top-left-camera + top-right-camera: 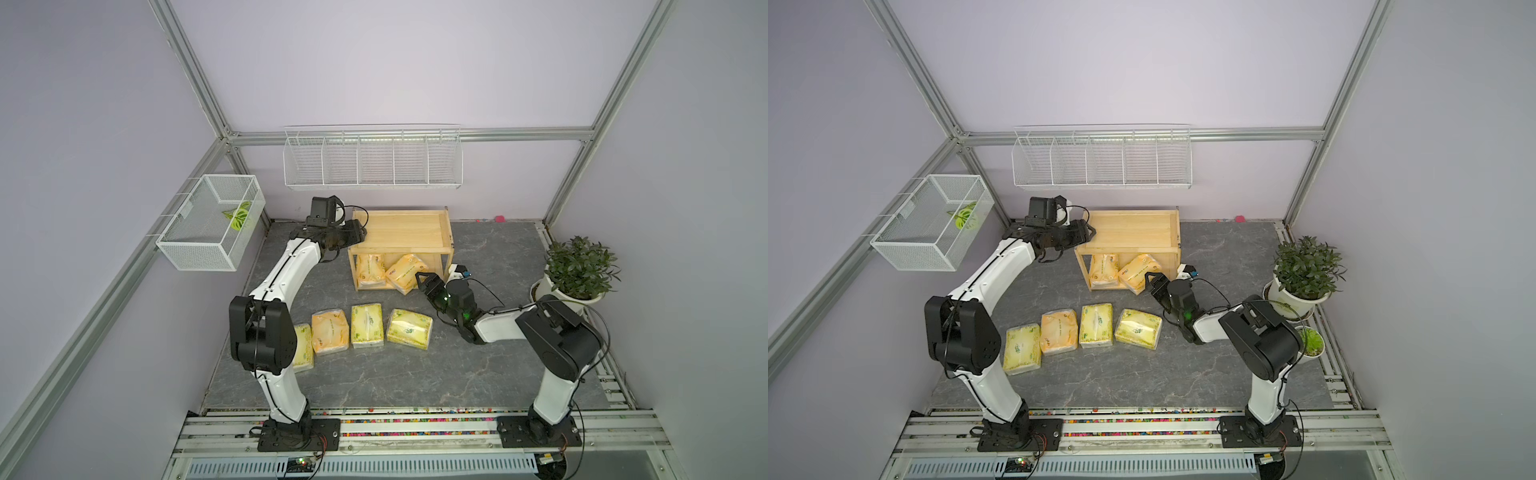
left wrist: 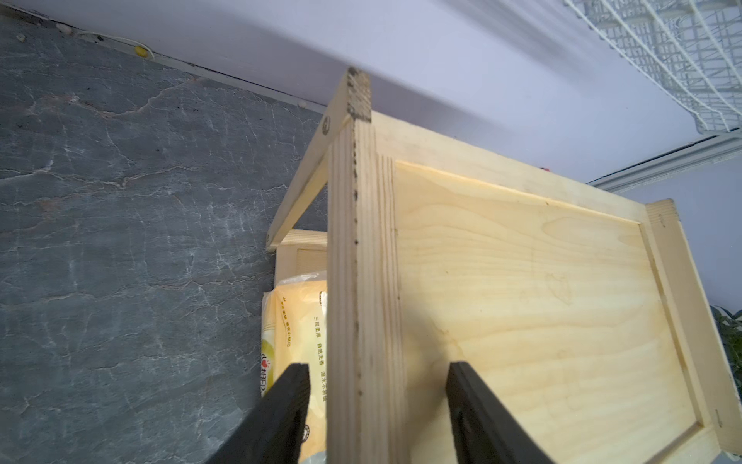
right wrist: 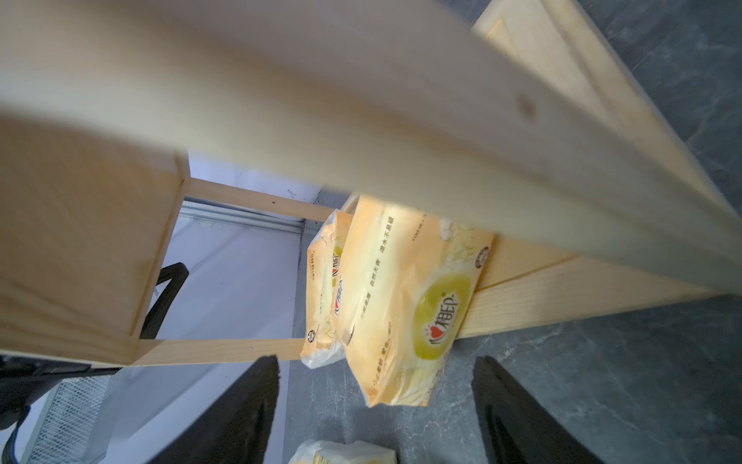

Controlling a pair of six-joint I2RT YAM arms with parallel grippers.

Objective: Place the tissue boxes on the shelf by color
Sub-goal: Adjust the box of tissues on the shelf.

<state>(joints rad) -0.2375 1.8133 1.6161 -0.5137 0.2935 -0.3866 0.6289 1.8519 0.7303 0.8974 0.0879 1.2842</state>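
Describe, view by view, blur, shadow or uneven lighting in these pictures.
Right wrist view: the near rail of the shelf is blurred, the orange tissue pack behind sharp. Left wrist view: soft shadows on the wall, wire rack sharp. Both top views: even light, faint shadows.

We see a grey stone-patterned mat (image 1: pixel 478 374) with the wooden shelf (image 1: pixel 401 232) at 12 o'clock. From centre toward 8 o'clock lies a row of three yellow-green packs (image 1: pixel 1096 326) and one orange pack (image 1: pixel 1059 331). The shelf's lower tier holds two more orange packs (image 1: pixel 371 270), one tilted.
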